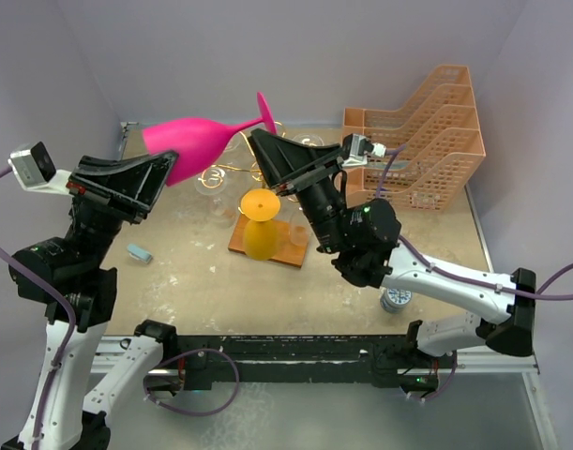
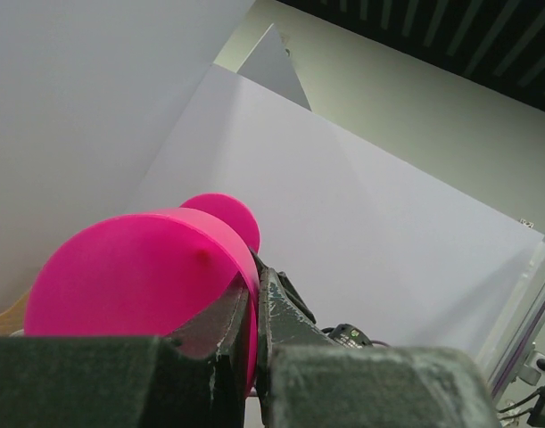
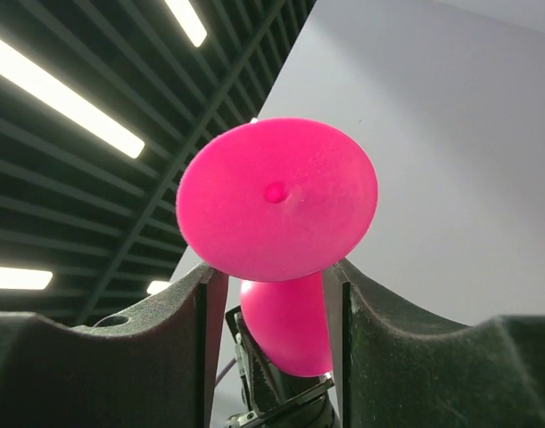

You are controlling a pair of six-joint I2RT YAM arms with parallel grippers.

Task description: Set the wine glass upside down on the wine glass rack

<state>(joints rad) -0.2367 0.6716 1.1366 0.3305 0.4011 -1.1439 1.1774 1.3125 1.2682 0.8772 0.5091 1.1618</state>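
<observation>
The pink wine glass lies sideways in the air above the table's back, bowl to the left and foot to the right. My left gripper is shut on the bowl's rim; in the left wrist view the pink wall is pinched between the fingers. My right gripper is open just under the stem; in the right wrist view the foot sits above the spread fingers. The gold wire rack on its brown base stands below, with a yellow glass upside down on it.
A peach lattice tray stack stands at the back right. A small blue object lies at the left, and a small can near my right arm. Clear glasses hang or stand around the rack. Grey walls close the sides.
</observation>
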